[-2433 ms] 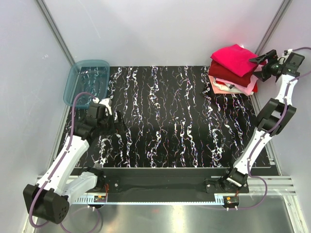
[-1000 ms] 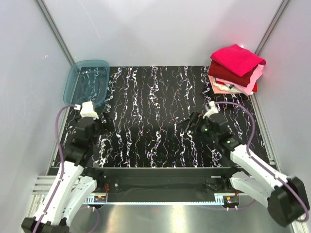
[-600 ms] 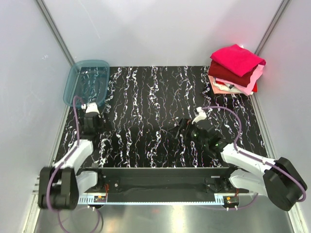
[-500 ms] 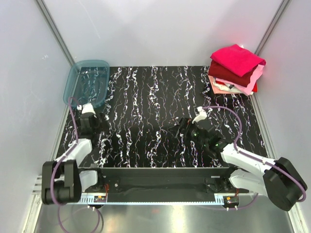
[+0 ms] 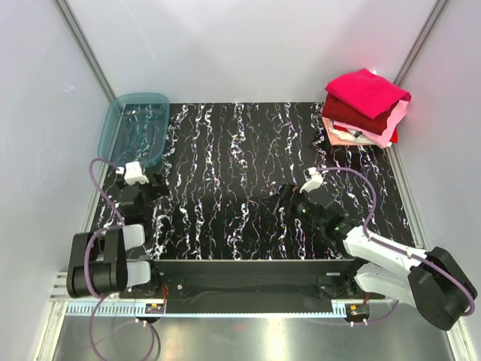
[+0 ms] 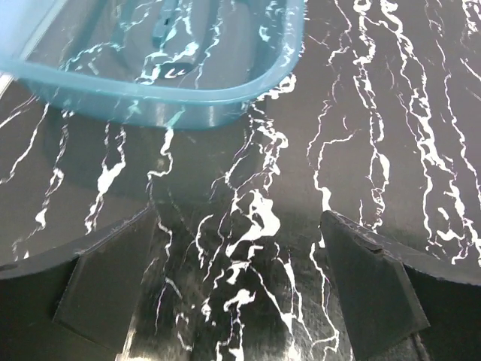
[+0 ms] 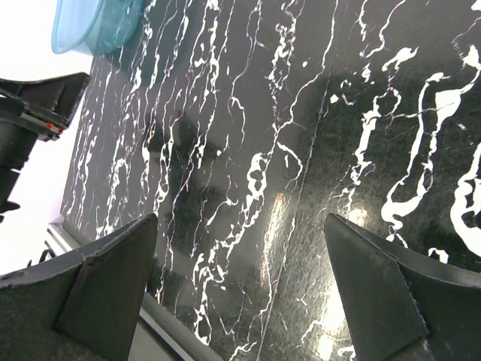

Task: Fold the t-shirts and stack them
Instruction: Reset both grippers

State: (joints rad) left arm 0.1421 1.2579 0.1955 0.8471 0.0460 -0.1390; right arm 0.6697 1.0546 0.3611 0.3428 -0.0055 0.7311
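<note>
The t-shirts lie folded in one stack (image 5: 364, 105) at the table's far right corner. The bright pinkish-red one (image 5: 368, 90) is on top, then a dark maroon one (image 5: 349, 113), with pale pink (image 5: 389, 134), salmon and white edges (image 5: 342, 135) below. My left gripper (image 5: 146, 183) sits low near the left edge, just in front of the tub, open and empty (image 6: 240, 282). My right gripper (image 5: 276, 201) sits low over the middle of the table, open and empty (image 7: 240, 282), far from the stack.
A translucent blue-grey plastic tub (image 5: 134, 128) stands at the far left corner and shows close ahead in the left wrist view (image 6: 173, 98). The black marbled tabletop (image 5: 248, 158) spans the workspace. Grey walls close in on the left, back and right.
My right arm has left the stack, pulled back across the table and settled low at the middle. My left arm has folded back toward its base. The stack has not moved.
</note>
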